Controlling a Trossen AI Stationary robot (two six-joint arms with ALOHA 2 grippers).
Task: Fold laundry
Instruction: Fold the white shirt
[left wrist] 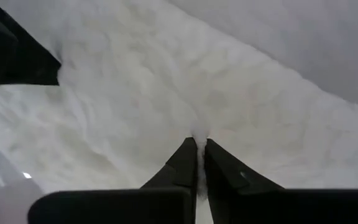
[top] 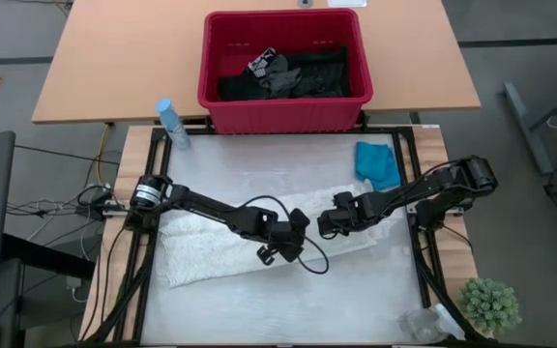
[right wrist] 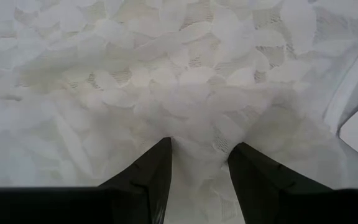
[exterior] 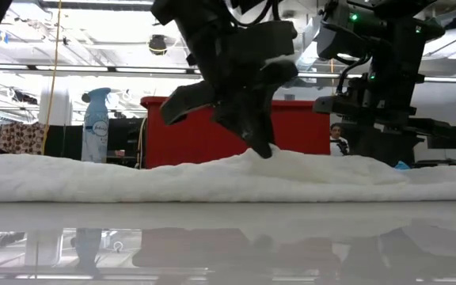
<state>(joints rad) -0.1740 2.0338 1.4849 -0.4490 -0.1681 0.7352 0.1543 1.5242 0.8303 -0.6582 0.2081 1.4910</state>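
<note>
Garment (top: 216, 246), white and lacy, lies pinched under left end effector (left wrist: 197, 144); right end effector (right wrist: 199, 152) presses into another bunch.

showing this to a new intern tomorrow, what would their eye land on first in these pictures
First the white lacy garment spread across the middle of the table, with both dark arms meeting over it: the left tool is shut on a pinch of the fabric and the right tool is pressed into a bunch of it. Next the red basket at the far edge, holding black clothes, and the small teal garment beside the right arm.
</note>
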